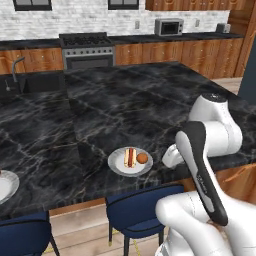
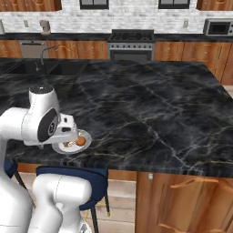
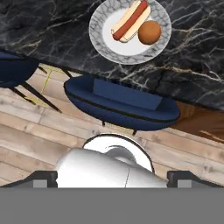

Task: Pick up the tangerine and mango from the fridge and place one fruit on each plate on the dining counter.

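Plates first: one small white plate (image 1: 130, 162) sits on the black marble table (image 1: 100, 115), close to the near edge. In it lies the tangerine (image 1: 142, 158), a little round orange ball with no spots. Right beside it, touching or nearly touching, lies a hot dog (image 1: 130, 157) in a pale bun. From my hand camera I look down on the same plate (image 3: 109, 41), with the tangerine (image 3: 149, 32) on one side and the hot dog (image 3: 130, 20) next to it. From the right camera the plate (image 2: 86, 139) is partly hidden behind my arm, but the tangerine (image 2: 80, 141) peeks out.

A second white plate (image 1: 5, 186) sits at the left edge of the left picture, also on the table near its edge. I can see just part of it, and I cannot tell what is in it.

A blue stool (image 3: 118, 103) stands on the wood floor (image 3: 26, 127) just under the table edge, below the plate with the tangerine. Another blue stool (image 1: 22, 235) is further left.

My gripper is hard to see. In the hand picture just two dark bits show at the bottom corners, so I cannot tell if it is open or closed. My hand sits over the stool, off the table edge, well apart from the tangerine.

Far back, a stove (image 1: 87, 50) and a microwave (image 1: 169, 26) stand by the wall
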Available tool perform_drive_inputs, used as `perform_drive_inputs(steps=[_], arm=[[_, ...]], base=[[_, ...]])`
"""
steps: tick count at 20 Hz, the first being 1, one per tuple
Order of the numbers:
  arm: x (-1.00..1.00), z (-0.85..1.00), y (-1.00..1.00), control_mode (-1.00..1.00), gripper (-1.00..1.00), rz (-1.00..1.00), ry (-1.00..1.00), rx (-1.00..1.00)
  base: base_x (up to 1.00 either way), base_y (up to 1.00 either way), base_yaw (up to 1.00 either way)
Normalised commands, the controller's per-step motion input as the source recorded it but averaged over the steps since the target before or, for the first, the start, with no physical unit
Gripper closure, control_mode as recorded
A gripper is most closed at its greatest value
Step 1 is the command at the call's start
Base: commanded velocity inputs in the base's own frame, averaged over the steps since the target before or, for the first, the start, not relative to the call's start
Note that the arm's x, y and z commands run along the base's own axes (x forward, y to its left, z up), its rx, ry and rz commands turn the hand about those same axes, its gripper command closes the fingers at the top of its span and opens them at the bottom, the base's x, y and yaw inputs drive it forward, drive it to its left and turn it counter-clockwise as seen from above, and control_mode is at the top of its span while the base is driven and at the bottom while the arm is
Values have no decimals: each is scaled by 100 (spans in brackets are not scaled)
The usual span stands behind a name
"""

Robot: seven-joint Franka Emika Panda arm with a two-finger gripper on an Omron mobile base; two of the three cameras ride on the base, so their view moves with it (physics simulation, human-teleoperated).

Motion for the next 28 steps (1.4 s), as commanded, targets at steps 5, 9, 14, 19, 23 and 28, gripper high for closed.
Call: perform_drive_inputs(steps=[5, 9, 14, 19, 23, 28], arm=[[-20, 13, -23, -100, -100, -27, -2, 10], [-13, 33, 0, -100, -100, -19, -10, 0], [-60, 26, 0, -100, -100, -10, -17, 0], [-41, 11, 0, -100, -100, 0, -10, 0], [0, 0, 0, -100, -100, 0, 0, 0], [0, 0, 0, -100, -100, 0, 0, 0]], base=[[0, 0, 0], [0, 0, 0], [0, 0, 0], [0, 0, 0], [0, 0, 0], [0, 0, 0]])
